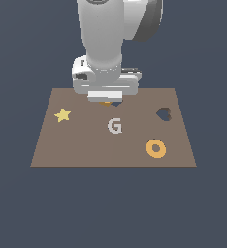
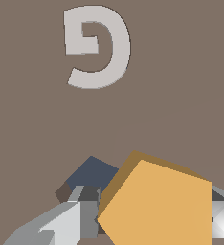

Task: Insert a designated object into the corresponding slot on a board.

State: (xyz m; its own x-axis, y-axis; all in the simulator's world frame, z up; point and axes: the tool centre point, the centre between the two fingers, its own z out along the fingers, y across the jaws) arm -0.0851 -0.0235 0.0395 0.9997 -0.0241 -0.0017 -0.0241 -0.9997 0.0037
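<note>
Brown board (image 1: pixel 86 150), flat. Gripper (image 2: pixel 152 225) low over it, just beyond the G (image 1: pixel 115 126), fingers closed on the pentagon's (image 2: pixel 157 206) opposite edges. Slot (image 2: pixel 92 174) lies beside the block, partly covered by it. Block looks rigid, light, smooth-sided; an edge grip seems right, and it may twist.

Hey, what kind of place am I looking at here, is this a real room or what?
Most likely a simulated test scene, not a real room: a flat brown board lies on a featureless dark blue ground, with a pale letter G, a yellow star and an orange ring, all rendered in flat untextured colours.
</note>
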